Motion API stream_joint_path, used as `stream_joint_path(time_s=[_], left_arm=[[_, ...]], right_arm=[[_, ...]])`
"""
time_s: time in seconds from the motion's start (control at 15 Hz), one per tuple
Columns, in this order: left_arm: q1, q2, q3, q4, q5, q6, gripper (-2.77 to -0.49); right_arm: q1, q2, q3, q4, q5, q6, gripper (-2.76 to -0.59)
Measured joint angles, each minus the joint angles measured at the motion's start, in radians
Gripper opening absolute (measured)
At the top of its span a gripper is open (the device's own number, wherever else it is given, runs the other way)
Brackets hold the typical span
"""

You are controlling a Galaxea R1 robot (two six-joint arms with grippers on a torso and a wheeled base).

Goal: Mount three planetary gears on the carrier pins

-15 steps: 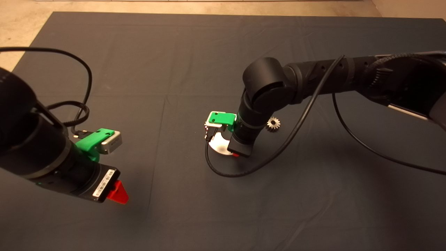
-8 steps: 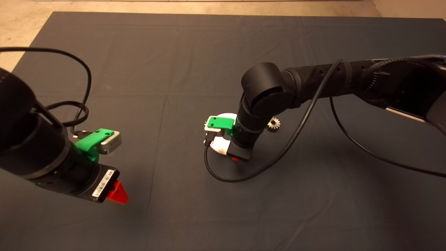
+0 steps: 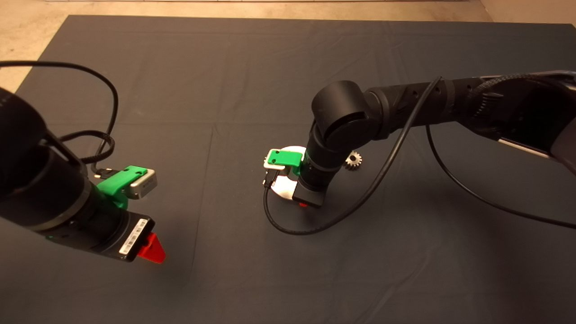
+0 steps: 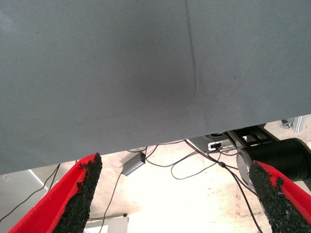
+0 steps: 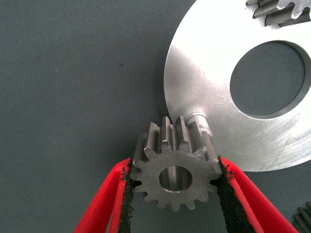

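Note:
My right gripper (image 5: 176,167) is shut on a grey planetary gear (image 5: 175,171), pads on its teeth, hole facing the camera. The gear hangs just in front of one carrier pin (image 5: 196,118) at the rim of the shiny disc (image 5: 214,73). A second gear (image 5: 274,10) sits at the disc's far rim. Part of a third gear (image 5: 304,217) shows beside the disc. In the head view the right gripper (image 3: 303,203) is over the disc (image 3: 282,189), mostly hiding it, and one gear (image 3: 353,160) lies on the mat to its right. My left gripper (image 3: 152,249) waits open at the lower left.
The right arm's black cable (image 3: 292,230) loops over the mat in front of the disc. The left wrist view shows the mat's edge (image 4: 146,145) and cables on the floor beyond it, between the open fingers (image 4: 82,194).
The right arm shifted slightly toward the near side over the disc, baring more of the disc's far rim. Since half a second ago it has hardly moved. The left arm is still.

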Motion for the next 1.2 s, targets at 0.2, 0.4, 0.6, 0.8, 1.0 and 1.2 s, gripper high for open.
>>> stream_joint_path(time_s=[0.2, 0.4, 0.6, 0.8, 1.0, 1.2], left_arm=[[0.0, 0.0, 0.0, 0.0, 0.0, 0.0, -1.09], [0.0, 0.0, 0.0, 0.0, 0.0, 0.0, -1.09], [0.0, 0.0, 0.0, 0.0, 0.0, 0.0, -1.09], [0.0, 0.0, 0.0, 0.0, 0.0, 0.0, -1.09], [0.0, 0.0, 0.0, 0.0, 0.0, 0.0, -1.09], [0.0, 0.0, 0.0, 0.0, 0.0, 0.0, -1.09]], right_arm=[[0.0, 0.0, 0.001, -0.003, 0.0, 0.0, -2.29], [0.0, -0.002, 0.001, -0.01, 0.0, 0.002, -2.29], [0.0, -0.003, 0.001, -0.019, 0.0, 0.002, -2.29], [0.0, -0.011, 0.001, -0.023, 0.0, 0.002, -2.29], [0.0, -0.014, 0.001, -0.026, 0.0, 0.002, -2.29], [0.0, -0.024, 0.002, -0.028, 0.0, 0.002, -2.29]])
